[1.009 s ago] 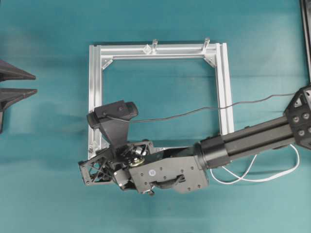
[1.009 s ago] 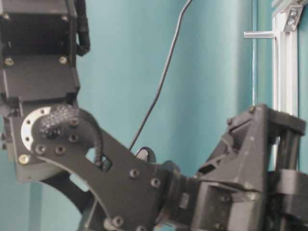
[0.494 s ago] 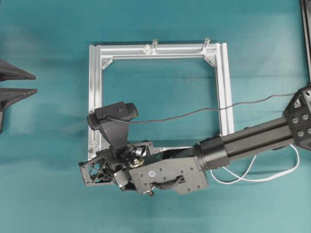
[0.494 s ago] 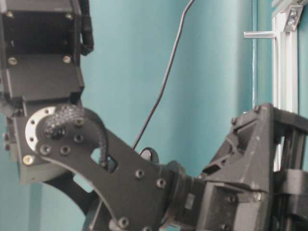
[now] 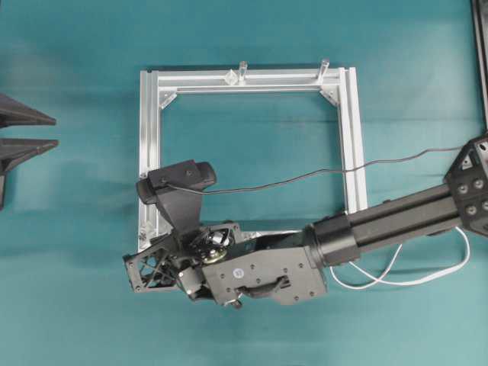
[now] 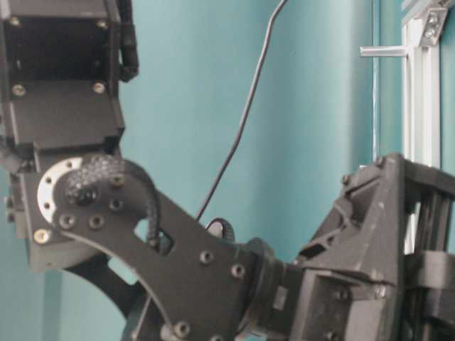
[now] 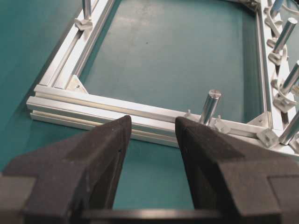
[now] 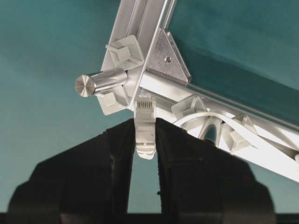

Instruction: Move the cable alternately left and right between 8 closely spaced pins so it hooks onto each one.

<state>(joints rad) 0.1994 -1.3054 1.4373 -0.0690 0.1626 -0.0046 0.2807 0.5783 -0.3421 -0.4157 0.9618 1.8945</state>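
Observation:
In the right wrist view my right gripper is shut on the cable's white plug, whose tip stands at the frame corner beside a horizontal grey post. Behind the plug the white cable curves among whitish pins on the rail. From overhead the right gripper sits at the aluminium frame's lower left corner. Slack cable loops under the right arm. My left gripper waits at the far left, open, with nothing between its fingers.
A thin dark camera wire crosses the frame's opening. Two upright posts and a diamond pin stand on the top rail. The left wrist view shows a post on the near rail. The right arm fills the table-level view.
The right arm shifted slightly a second ago and has since held still. Both grippers keep the same opening, and the plug stays in the right one.

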